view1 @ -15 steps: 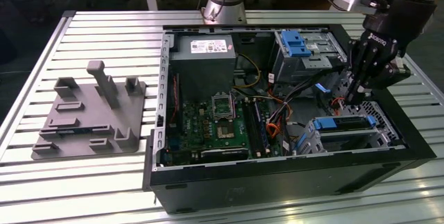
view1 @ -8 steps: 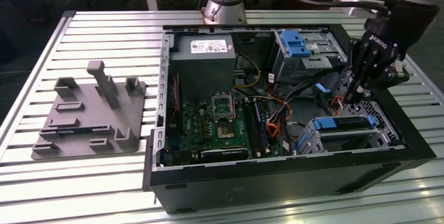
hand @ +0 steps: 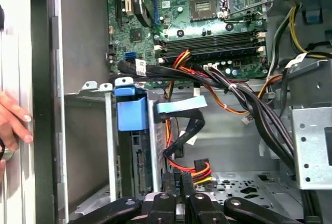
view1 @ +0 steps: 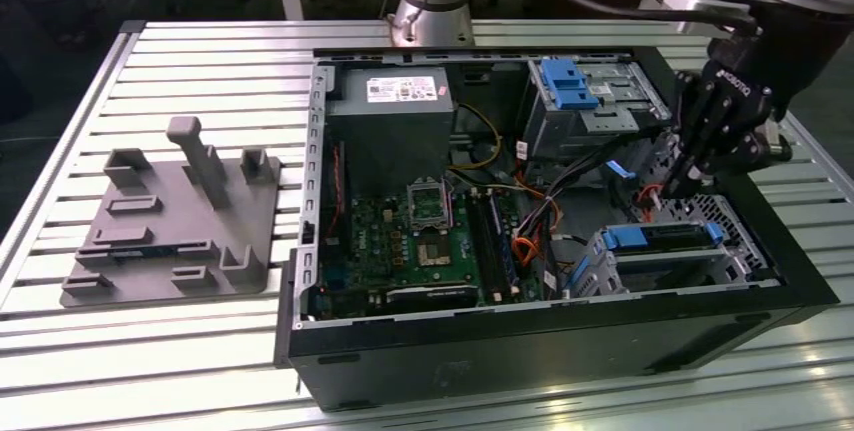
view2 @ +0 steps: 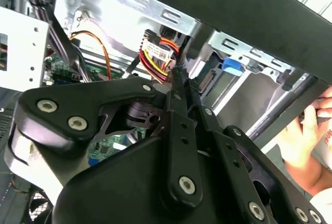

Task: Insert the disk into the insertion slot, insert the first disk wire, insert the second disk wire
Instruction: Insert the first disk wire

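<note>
The gripper [view1: 671, 189] hangs fingers-down inside the open computer case [view1: 561, 346]. Its fingers are drawn together, and I cannot tell whether anything is pinched between them. In the exterior view the insertion slot [view1: 731, 251] sits just below its tips, and the disk [view1: 663, 239] already lies in it with the blue carrier showing. The first disk wire [view1: 523, 248] runs right by the gripper's fingertips, toward the exterior view's right.

In the second wrist view the fingertips [view2: 179, 76] stand just beside the dark plug of a yellow, red and black wire bundle [view2: 155, 53]. The slot's silver wall is beyond them, and a person's hand [view2: 306, 141] is outside the case.

In the first wrist view the disk stands edge-on in the slot just ahead of the fingertips, with its connector end nearest them. The second disk wire [hand: 179, 107] has its light-blue plug farther off, beside the carrier's handle.
</note>
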`<state>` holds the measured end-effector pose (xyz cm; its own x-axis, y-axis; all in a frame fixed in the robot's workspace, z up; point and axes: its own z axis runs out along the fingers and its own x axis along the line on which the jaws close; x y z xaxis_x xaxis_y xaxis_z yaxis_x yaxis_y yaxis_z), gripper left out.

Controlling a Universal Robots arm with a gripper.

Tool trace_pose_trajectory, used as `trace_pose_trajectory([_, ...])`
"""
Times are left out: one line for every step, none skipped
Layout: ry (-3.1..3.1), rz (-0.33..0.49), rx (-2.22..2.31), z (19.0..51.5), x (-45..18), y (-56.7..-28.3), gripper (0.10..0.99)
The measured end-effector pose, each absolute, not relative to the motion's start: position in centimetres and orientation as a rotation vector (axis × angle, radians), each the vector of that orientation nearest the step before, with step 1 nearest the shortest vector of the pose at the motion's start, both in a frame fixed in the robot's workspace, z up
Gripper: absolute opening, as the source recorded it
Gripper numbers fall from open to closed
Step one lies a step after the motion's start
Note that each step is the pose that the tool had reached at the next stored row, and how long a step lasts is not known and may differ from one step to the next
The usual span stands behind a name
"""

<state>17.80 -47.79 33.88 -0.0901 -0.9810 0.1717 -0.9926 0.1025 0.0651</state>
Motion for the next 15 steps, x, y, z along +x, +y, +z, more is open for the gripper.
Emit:
trace_pose_trajectory([-2.199, 0.100, 1.994, 33.9, 17.8, -48.0, 0.169])
trace_pose_trajectory([-2.199, 0.100, 1.995, 33.9, 17.8, -48.2, 0.169])
trace_pose_trajectory([-2.199, 0.099, 1.995, 33.9, 17.8, -48.5, 0.169])
trace_pose_trajectory([-2.199, 0.099, 1.995, 33.9, 17.7, -48.6, 0.169])
trace_pose_trajectory([-2.199, 0.098, 1.996, 33.9, 17.7, -48.8, 0.169])
trace_pose_trajectory([-2.200, 0.098, 1.998, 33.9, 17.7, -48.9, 0.169])
trace_pose_trajectory([-2.201, 0.097, 2.000, 33.9, 17.6, -49.0, 0.169])
trace_pose_trajectory([-2.202, 0.095, 2.003, 33.9, 17.6, -49.1, 0.169])
trace_pose_trajectory([-2.203, 0.094, 2.005, 33.9, 17.6, -49.2, 0.169])
trace_pose_trajectory([-2.204, 0.091, 2.008, 33.9, 17.5, -49.3, 0.169])
trace_pose_trajectory([-2.206, 0.089, 2.011, 33.9, 17.5, -49.4, 0.169])
trace_pose_trajectory([-2.208, 0.085, 2.014, 33.9, 17.5, -49.5, 0.169])
trace_pose_trajectory([-2.212, 0.079, 2.019, 33.9, 17.5, -49.6, 0.169])
trace_pose_trajectory([-2.216, 0.071, 2.024, 33.9, 17.5, -49.7, 0.169])
trace_pose_trajectory([-2.221, 0.062, 2.030, 33.9, 17.5, -49.8, 0.169])
